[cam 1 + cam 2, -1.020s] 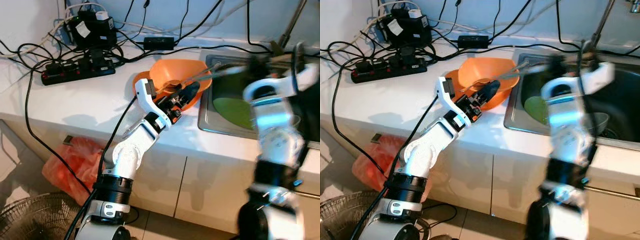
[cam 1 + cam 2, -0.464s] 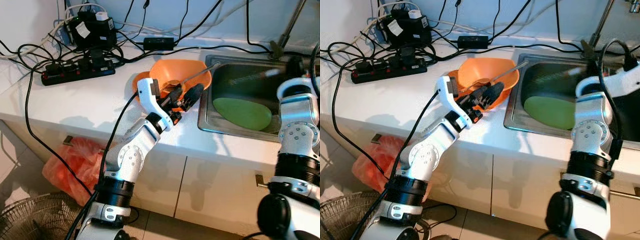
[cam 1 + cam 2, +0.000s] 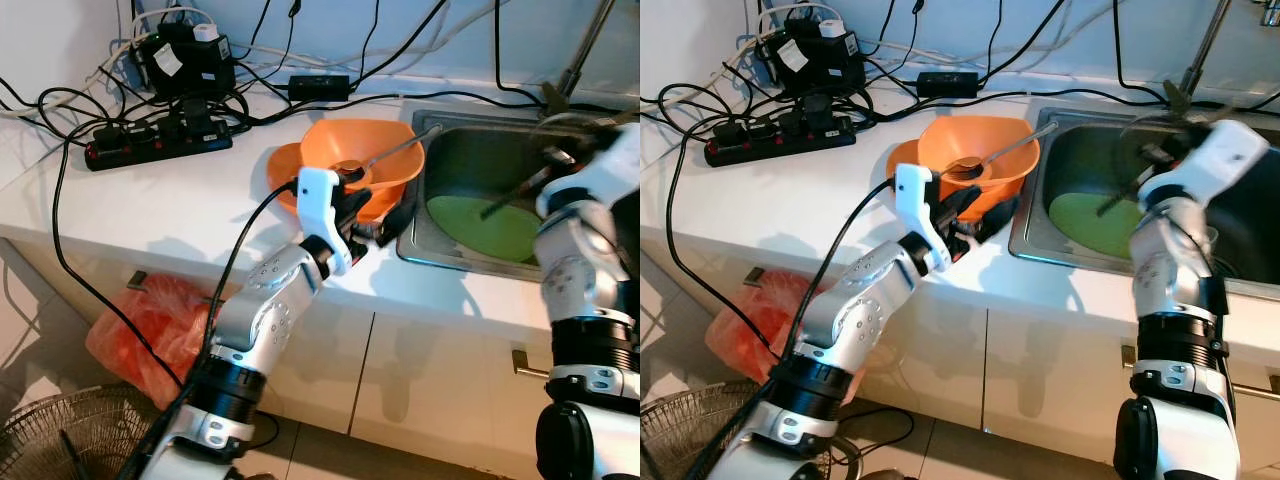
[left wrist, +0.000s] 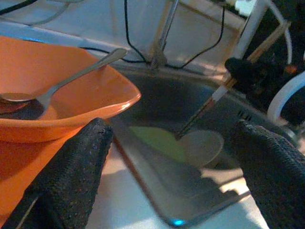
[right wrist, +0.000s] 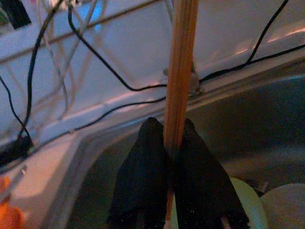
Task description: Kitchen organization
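Chopsticks newly over sink, pinched between right claw fingers (2).

Bowl with spoon on counter, sink to its right, power strip behind-left

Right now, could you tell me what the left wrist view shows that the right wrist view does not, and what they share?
The left wrist view alone shows the orange bowl with a metal spoon resting in it, framed by the open left gripper. Both views show the right gripper shut on wooden chopsticks, with cables along the wall. Both show the steel sink and the green plate lying in it.
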